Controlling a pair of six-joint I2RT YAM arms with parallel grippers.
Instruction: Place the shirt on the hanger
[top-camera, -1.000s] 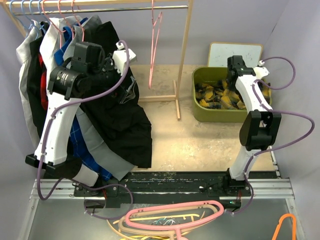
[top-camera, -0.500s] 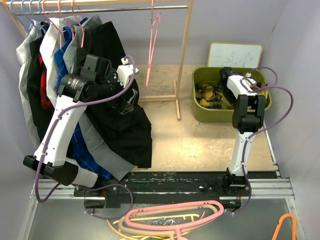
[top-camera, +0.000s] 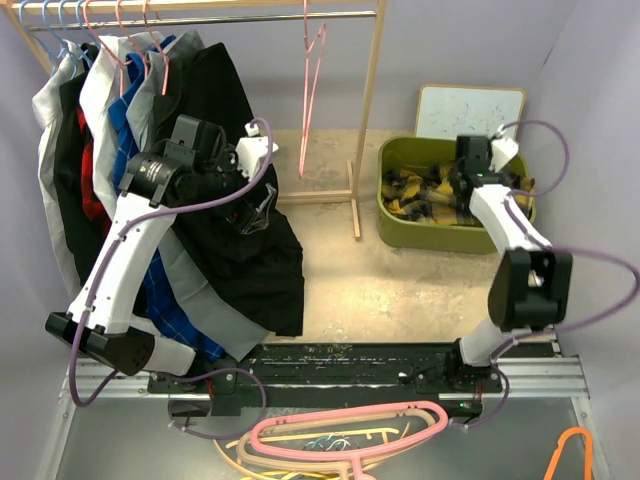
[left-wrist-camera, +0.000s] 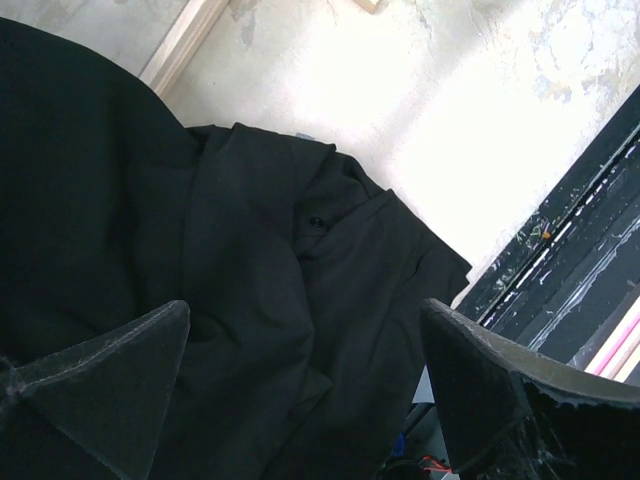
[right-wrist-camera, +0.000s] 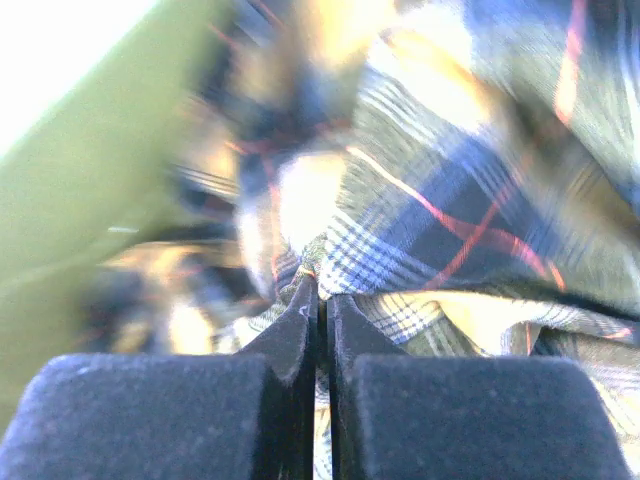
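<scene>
The yellow and black plaid shirt (top-camera: 425, 190) lies crumpled in a green bin (top-camera: 440, 236) at the back right. My right gripper (top-camera: 463, 182) reaches down into the bin. In the right wrist view its jaws (right-wrist-camera: 322, 287) are shut, pinching a fold of the shirt (right-wrist-camera: 450, 200) next to the bin's wall (right-wrist-camera: 90, 180). The thin pink wire hanger (top-camera: 311, 85) hangs bare on the rail at the back centre. My left gripper (left-wrist-camera: 305, 305) is open in front of a hanging black shirt (left-wrist-camera: 250, 300), holding nothing; in the top view this gripper (top-camera: 256, 208) is left of the hanger.
A wooden clothes rack (top-camera: 365, 110) carries several garments (top-camera: 110, 150) on its left side. A white board (top-camera: 470, 108) leans behind the bin. A thick pink hanger (top-camera: 350, 430) and an orange hanger (top-camera: 572, 450) lie below the arm bases.
My right gripper has lowered into the bin and closed on the plaid shirt. The bin has shifted slightly left. The left arm lowered a little, still open.
</scene>
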